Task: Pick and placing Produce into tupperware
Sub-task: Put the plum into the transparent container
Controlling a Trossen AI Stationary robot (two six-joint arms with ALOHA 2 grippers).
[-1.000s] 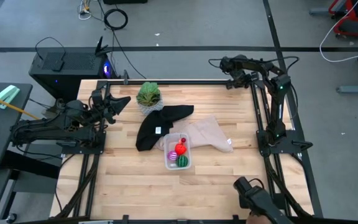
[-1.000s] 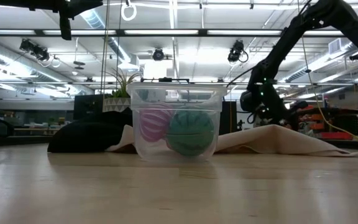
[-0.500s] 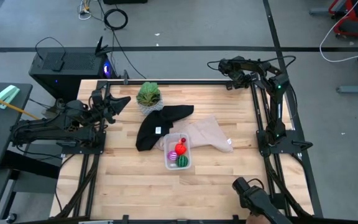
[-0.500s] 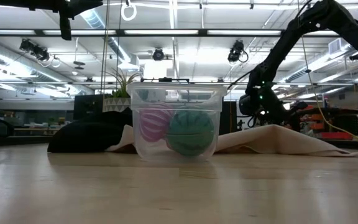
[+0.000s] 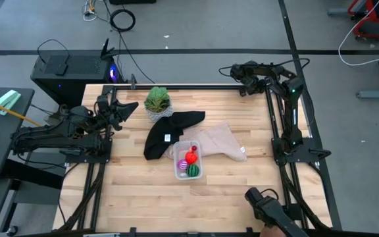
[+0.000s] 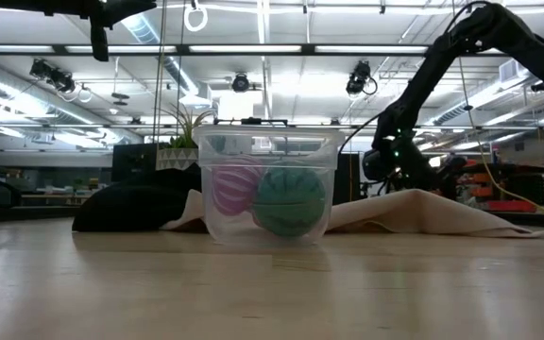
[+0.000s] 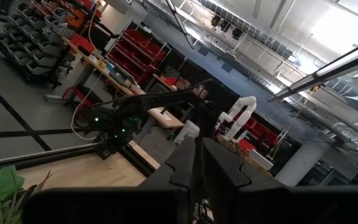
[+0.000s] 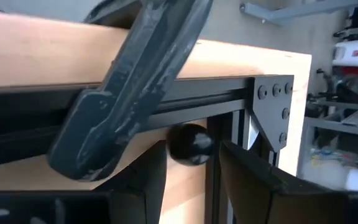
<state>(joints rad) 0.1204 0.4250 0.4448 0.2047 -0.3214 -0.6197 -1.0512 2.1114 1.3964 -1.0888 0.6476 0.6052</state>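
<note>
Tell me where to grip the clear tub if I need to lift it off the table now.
Take the tupperware by a bare stretch of its rim on a long side, coming straight down from above. It stands upright and open, so the thin wall fits between the fingers. The right side looks freer: the black cloth lies against its left, and the produce fills the middle. Left gripper and right gripper are both parked away.

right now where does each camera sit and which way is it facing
High view: above the table, looking straight down; tupperware mid-table, left gripper and right gripper parked at the far corners.
Low view: at table-top height, looking level across at the tupperware; an arm hangs behind.
Left wrist view: looks into the room past its own fingers.
Right wrist view: looks at the table frame past its own fingers.
High and low views share the tupperware.
</note>
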